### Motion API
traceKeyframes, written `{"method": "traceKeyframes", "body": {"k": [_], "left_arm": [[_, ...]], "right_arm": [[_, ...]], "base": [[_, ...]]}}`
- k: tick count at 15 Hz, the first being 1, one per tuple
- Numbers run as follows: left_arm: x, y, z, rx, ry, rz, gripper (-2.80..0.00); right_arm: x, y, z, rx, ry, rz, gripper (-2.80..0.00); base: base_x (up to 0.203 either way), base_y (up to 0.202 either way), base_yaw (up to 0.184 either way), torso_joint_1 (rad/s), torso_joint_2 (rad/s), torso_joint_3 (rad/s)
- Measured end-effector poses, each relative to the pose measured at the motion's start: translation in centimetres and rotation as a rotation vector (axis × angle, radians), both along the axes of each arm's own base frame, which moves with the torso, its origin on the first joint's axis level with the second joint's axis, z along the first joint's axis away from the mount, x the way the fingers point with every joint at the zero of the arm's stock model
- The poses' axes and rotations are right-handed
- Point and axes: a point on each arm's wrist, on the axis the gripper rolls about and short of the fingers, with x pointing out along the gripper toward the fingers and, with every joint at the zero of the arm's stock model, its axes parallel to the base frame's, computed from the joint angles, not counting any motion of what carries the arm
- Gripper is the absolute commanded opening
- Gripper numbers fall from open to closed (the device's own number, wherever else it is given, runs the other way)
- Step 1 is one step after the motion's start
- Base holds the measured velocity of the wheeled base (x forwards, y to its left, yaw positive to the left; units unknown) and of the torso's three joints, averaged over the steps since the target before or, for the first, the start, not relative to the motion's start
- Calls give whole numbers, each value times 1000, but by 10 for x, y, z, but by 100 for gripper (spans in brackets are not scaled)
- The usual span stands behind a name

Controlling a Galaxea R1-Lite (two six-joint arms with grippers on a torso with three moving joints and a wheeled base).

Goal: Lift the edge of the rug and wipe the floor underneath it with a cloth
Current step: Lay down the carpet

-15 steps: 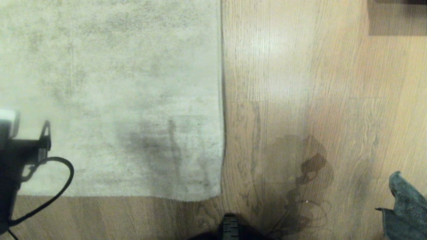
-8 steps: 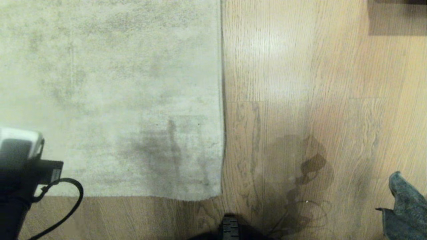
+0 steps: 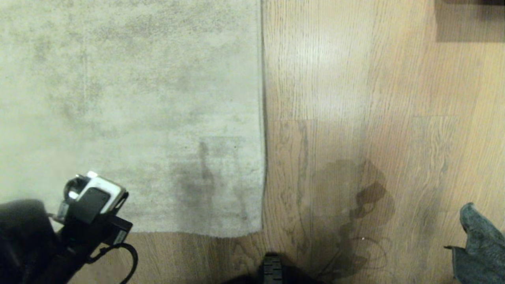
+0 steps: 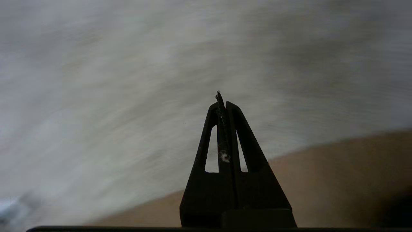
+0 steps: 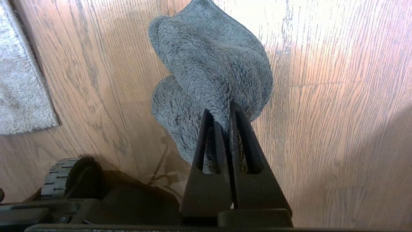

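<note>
The pale grey rug lies flat on the wooden floor. Its straight rug edge runs down to a square corner. My left arm hangs low at the lower left, over the rug's near border. In the left wrist view the left gripper is shut with nothing in it, above the rug close to where it meets the floor. At the lower right, the right gripper is shut on the fuzzy grey-teal cloth, which hangs above the floor.
A dark piece of furniture stands at the far right. My base's wheel shows at the near edge, and in the right wrist view close to the rug corner. A black cable loops off the left arm.
The left arm has swung from the left border rightward and nearer, over the rug's near border. The finger seen earlier is now hidden under the wrist. Rug, cloth and right arm are unmoved.
</note>
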Motion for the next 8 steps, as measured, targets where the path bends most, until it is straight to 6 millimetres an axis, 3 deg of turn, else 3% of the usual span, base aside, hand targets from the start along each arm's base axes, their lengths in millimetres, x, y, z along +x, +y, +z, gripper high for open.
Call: {"method": "traceKeyframes", "body": {"k": [3, 8], "left_arm": [[19, -25, -27, 1, 153, -235, -280], [28, -69, -76, 57, 345, -428, -280]], "right_arm": [[0, 0, 0, 0, 0, 0, -280], [0, 0, 0, 0, 0, 0, -280]], "base": [[0, 0, 0, 0, 0, 0], [0, 0, 0, 0, 0, 0]]}}
